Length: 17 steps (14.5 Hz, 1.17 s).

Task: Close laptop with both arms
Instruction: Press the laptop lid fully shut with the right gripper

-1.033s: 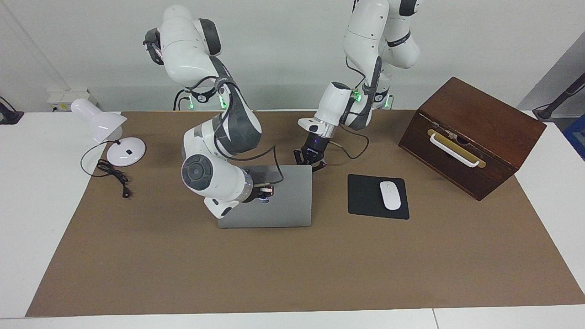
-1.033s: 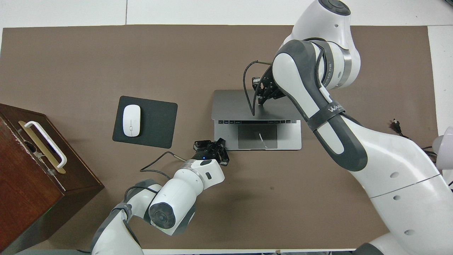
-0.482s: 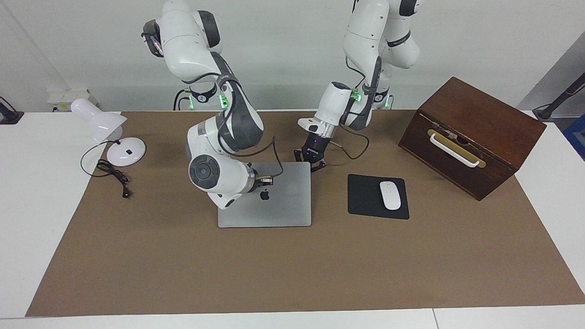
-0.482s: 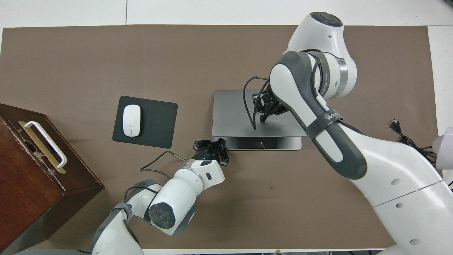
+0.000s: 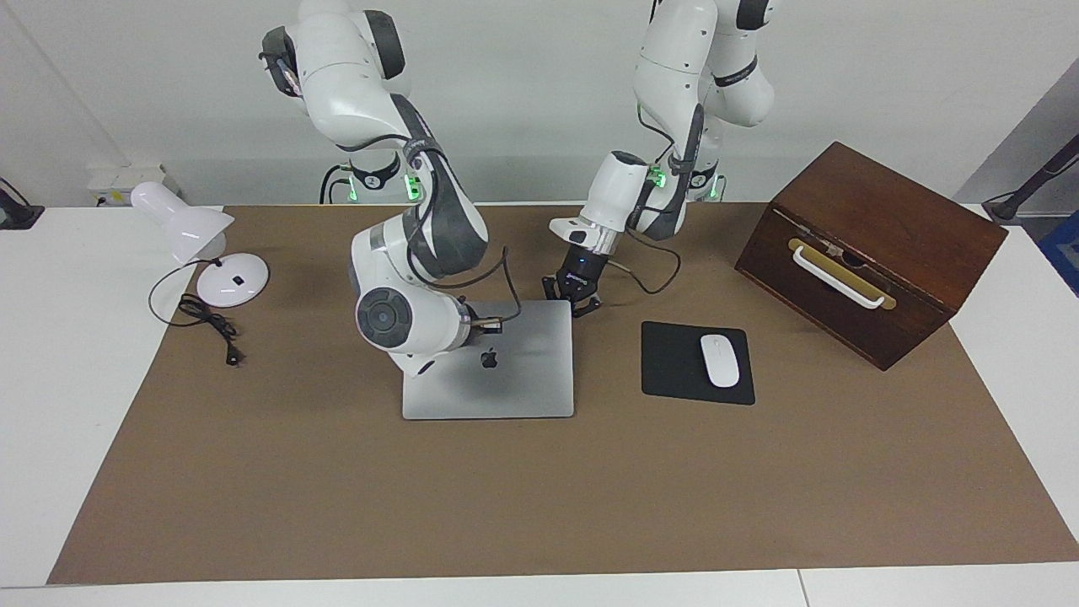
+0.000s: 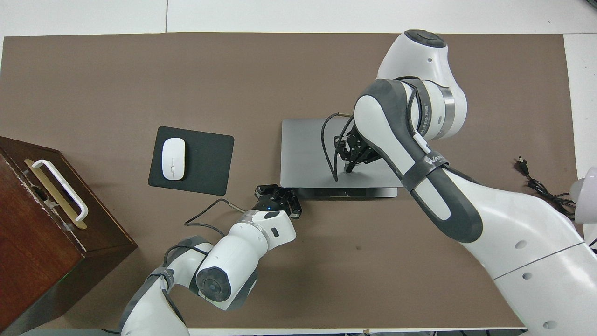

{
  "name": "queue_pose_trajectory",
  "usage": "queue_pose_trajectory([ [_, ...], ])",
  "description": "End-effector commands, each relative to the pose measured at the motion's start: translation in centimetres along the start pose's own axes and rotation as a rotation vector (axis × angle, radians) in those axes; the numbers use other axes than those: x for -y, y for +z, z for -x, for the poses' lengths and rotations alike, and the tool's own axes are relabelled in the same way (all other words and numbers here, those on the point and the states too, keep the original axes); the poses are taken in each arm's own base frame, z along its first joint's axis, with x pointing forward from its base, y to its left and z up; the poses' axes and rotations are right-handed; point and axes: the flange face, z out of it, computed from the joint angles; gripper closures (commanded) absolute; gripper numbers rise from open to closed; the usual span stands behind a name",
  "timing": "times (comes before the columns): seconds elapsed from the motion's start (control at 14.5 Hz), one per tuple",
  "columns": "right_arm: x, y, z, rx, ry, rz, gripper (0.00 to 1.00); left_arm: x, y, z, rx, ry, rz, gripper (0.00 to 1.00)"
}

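The silver-grey laptop [image 5: 523, 379] lies in the middle of the brown mat, its lid with the dark apple logo lowered almost flat. In the overhead view only a thin strip of the laptop's [image 6: 303, 149] base shows at the edge nearer to the robots. My right gripper [image 5: 489, 323] rests tip-down on the lid, fingers together; in the overhead view [image 6: 349, 169] it is on the lid's half nearer to the robots. My left gripper [image 5: 571, 302] stands low with its fingers spread at the laptop's near corner toward the left arm's end, as the overhead view [image 6: 279, 198] also shows.
A black mouse pad [image 5: 674, 362] with a white mouse [image 5: 719, 360] lies beside the laptop toward the left arm's end. A brown wooden box [image 5: 868, 253] with a white handle stands past it. A white lamp [image 5: 198, 244] and its cord [image 5: 206, 324] are at the right arm's end.
The lid has come down from half open to almost flat, hiding keys and trackpad. My right gripper moved down and toward the robots with it. The left gripper stayed put.
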Motion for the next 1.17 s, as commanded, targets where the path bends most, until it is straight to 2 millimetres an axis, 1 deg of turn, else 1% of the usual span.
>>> queue_pose_trajectory([
  [0.0, -0.4, 0.4, 1.3, 0.014, 0.029, 0.000, 1.00, 2.2, 2.3, 3.2, 0.079, 0.013, -0.038, 1.00],
  [0.28, -0.8, 1.5, 1.7, 0.035, 0.037, 0.010, 1.00, 2.2, 2.3, 3.2, 0.078, 0.013, -0.038, 1.00],
  [0.48, -1.0, 1.8, 1.9, 0.043, 0.041, 0.014, 1.00, 2.2, 2.3, 3.2, 0.078, 0.011, -0.037, 1.00],
  [0.76, -1.0, 2.5, 2.3, 0.043, 0.041, 0.018, 1.00, 2.2, 2.3, 3.1, 0.078, 0.010, -0.038, 1.00],
  [1.1, -0.9, 2.7, 2.5, 0.035, 0.043, 0.016, 1.00, 2.2, 2.3, 3.2, 0.079, 0.010, -0.039, 1.00],
])
